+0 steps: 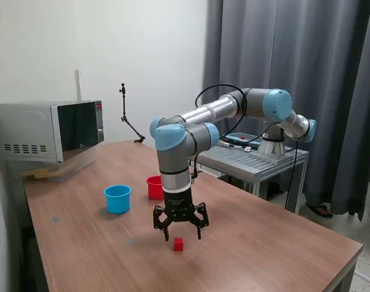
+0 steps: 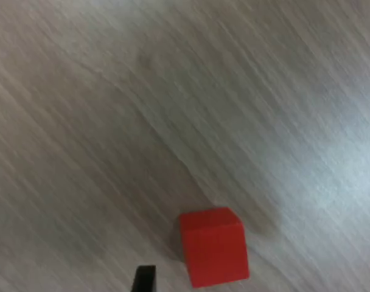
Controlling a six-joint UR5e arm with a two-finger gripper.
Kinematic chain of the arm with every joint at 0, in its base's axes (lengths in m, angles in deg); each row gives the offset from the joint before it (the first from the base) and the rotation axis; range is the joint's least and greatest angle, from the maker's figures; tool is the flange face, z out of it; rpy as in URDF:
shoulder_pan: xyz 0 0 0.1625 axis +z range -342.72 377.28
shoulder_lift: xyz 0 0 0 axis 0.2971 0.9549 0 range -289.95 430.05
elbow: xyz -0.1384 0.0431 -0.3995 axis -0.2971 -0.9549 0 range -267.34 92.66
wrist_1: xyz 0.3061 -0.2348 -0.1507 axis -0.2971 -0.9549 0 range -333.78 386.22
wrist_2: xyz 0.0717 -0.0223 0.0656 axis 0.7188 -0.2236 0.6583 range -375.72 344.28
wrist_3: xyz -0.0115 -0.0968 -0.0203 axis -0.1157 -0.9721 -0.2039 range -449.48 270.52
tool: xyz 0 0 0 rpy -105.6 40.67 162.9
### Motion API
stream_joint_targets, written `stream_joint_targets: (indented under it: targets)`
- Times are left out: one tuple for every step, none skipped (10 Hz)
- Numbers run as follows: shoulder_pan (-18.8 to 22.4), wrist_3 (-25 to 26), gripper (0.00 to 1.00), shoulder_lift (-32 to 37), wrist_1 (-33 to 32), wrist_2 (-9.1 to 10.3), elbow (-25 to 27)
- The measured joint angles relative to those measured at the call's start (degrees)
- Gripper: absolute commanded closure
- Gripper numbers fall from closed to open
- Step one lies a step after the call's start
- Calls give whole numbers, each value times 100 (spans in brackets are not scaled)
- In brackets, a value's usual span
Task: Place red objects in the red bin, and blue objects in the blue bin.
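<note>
Wood-grain table [image 1: 276,243], grey curtain [image 1: 331,73] behind; gripper [image 1: 180,230] spread above red cube [image 1: 178,244].

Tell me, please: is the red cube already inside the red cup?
No. The red cube lies on the wooden table, below the open gripper, apart from the red cup.

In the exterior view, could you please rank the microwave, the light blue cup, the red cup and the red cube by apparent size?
1. Microwave, clearly largest.
2. Light blue cup.
3. Red cup; it is partly hidden behind the arm and sits farther back.
4. Red cube, smallest.
</note>
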Motion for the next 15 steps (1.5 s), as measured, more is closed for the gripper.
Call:
stream_joint_targets:
  targets:
    - [2,5,0,-13,9,8,2]
    - [3,7,0,-22,18,11,4]
    - [7,7,0,-25,27,13,10]
    - [13,9,0,-40,34,13,17]
    - [19,11,0,-58,38,14,27]
    - [21,13,0,-72,40,14,35]
    - [21,14,0,-82,40,14,40]
    - [22,14,0,-89,41,14,42]
    - [22,14,0,-94,41,14,44]
    - [22,15,0,-96,39,14,45]
    - [22,15,0,-107,32,14,48]
    - [22,15,0,-127,21,14,48]
    - [22,15,0,-147,10,14,48]
    - [22,15,0,-159,-1,14,46]
    - [22,15,100,-164,-6,14,48]
